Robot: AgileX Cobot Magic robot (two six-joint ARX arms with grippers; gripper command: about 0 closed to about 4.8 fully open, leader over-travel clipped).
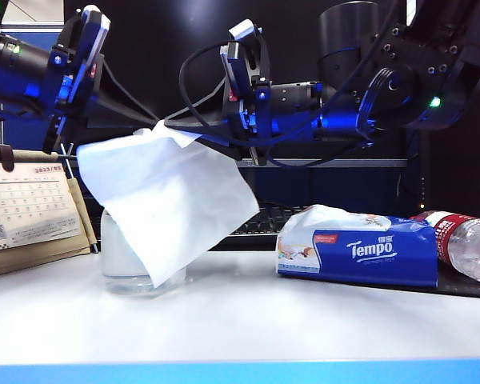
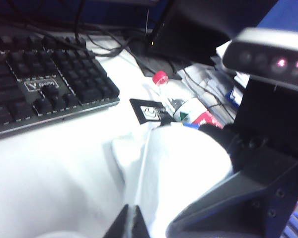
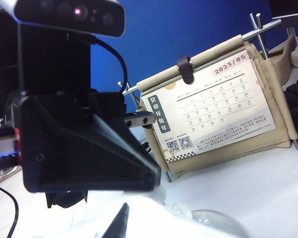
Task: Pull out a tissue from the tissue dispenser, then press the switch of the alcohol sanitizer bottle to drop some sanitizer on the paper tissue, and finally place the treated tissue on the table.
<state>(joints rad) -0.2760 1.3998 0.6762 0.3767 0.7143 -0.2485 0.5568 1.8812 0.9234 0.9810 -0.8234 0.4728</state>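
The white tissue [image 1: 164, 200] hangs spread out in front of the alcohol sanitizer bottle [image 1: 116, 264], hiding its switch. My left gripper [image 1: 152, 126] comes in from the upper left and is shut near the tissue's top edge. In the left wrist view the fingertips [image 2: 131, 223] are shut beside a thin white fold of the tissue [image 2: 179, 168]. My right gripper [image 1: 180, 132] reaches across from the right to the same top edge, shut, lying over the tissue [image 3: 154, 223] beside the bottle's clear dome [image 3: 216, 223]. The blue tissue dispenser [image 1: 360, 252] lies to the right on the table [image 1: 240, 328].
A desk calendar [image 1: 28, 212] stands at the left behind the bottle. A black keyboard [image 1: 260, 224] lies behind the dispenser. A red-labelled water bottle [image 1: 468, 244] lies at the far right. The two gripper bodies face each other closely above the sanitizer bottle.
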